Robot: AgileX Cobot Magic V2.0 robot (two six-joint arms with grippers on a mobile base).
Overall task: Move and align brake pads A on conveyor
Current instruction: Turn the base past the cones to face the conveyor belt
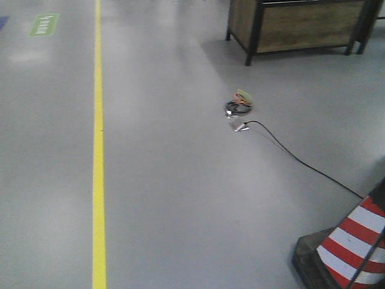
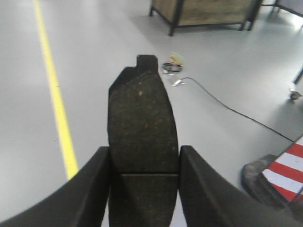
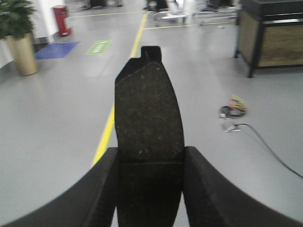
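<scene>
A dark grey-brown brake pad (image 2: 141, 123) stands lengthwise between the fingers of my left gripper (image 2: 144, 161), which is shut on it just above its cross groove. In the right wrist view a second brake pad (image 3: 147, 113) is clamped the same way by my right gripper (image 3: 149, 158), its tab end pointing away from me. Both pads are held in the air above grey floor. The conveyor is out of view in every frame. No gripper shows in the front-facing view.
Grey floor with a yellow line (image 1: 98, 150) lies ahead. A coil of wires (image 1: 239, 103) with a black cable (image 1: 301, 159) trails right. A red-and-white cone (image 1: 352, 241) stands at the near right. A wooden cabinet on black legs (image 1: 298, 27) is at the back.
</scene>
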